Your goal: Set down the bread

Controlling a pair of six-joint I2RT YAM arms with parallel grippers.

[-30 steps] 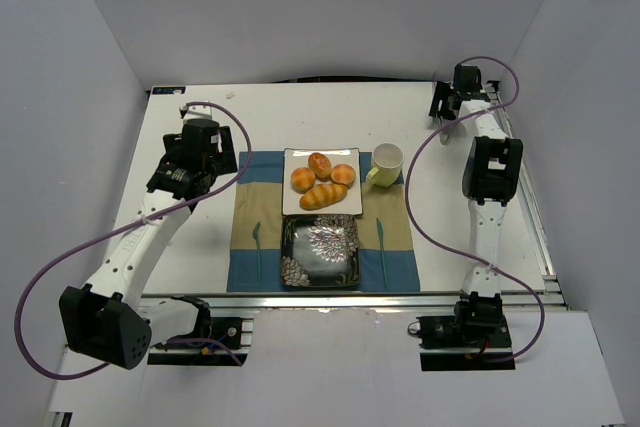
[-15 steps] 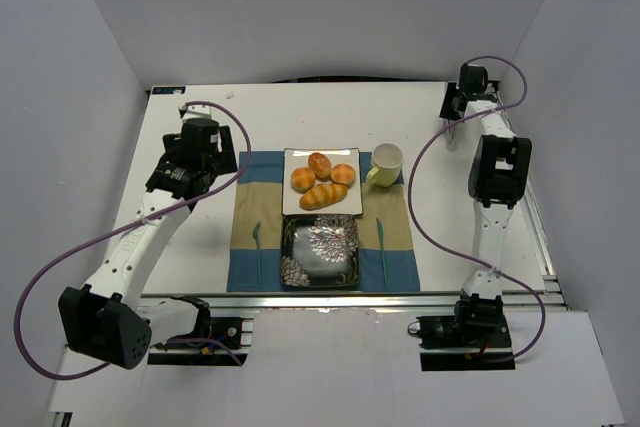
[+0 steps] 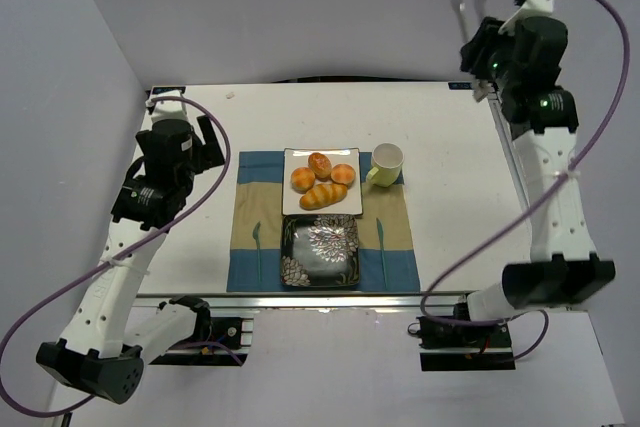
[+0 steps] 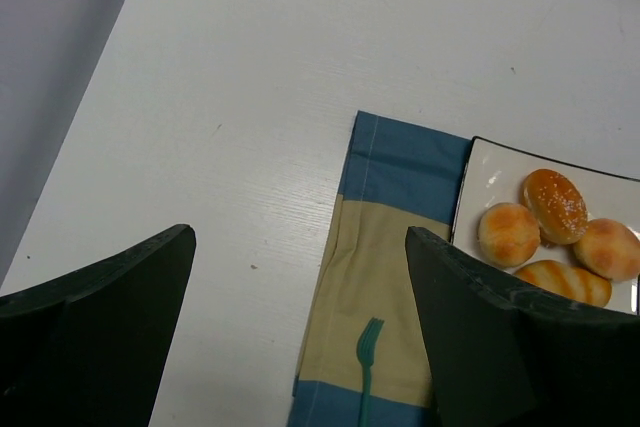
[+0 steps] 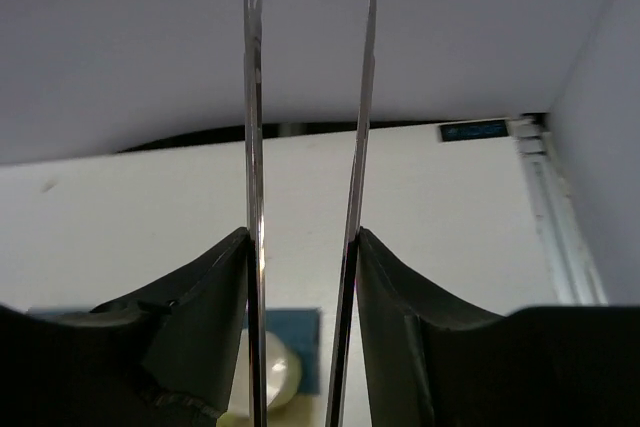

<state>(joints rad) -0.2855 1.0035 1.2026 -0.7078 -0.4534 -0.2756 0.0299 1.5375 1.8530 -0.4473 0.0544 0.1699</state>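
Several golden bread rolls (image 3: 322,179) lie on a white square plate (image 3: 290,209); the left wrist view shows the rolls (image 4: 555,207) at its right edge. In front of it sits a dark flower-patterned plate (image 3: 320,252), nothing on it. My right gripper (image 5: 302,237) is raised high over the table's far right corner, shut on a pair of metal tongs (image 5: 254,147). The tongs (image 3: 467,2) point upward against the back wall. My left gripper (image 4: 300,237) hangs open over the bare table left of the placemat, holding nothing.
A blue and tan placemat (image 3: 250,237) with a printed fork (image 4: 368,347) lies under both plates. A pale yellow cup (image 3: 386,162) stands right of the white plate. White walls close in the table on three sides.
The right gripper closed on the tongs at the table's far right corner and lifted them high. The left arm pulled back to the left and rose.
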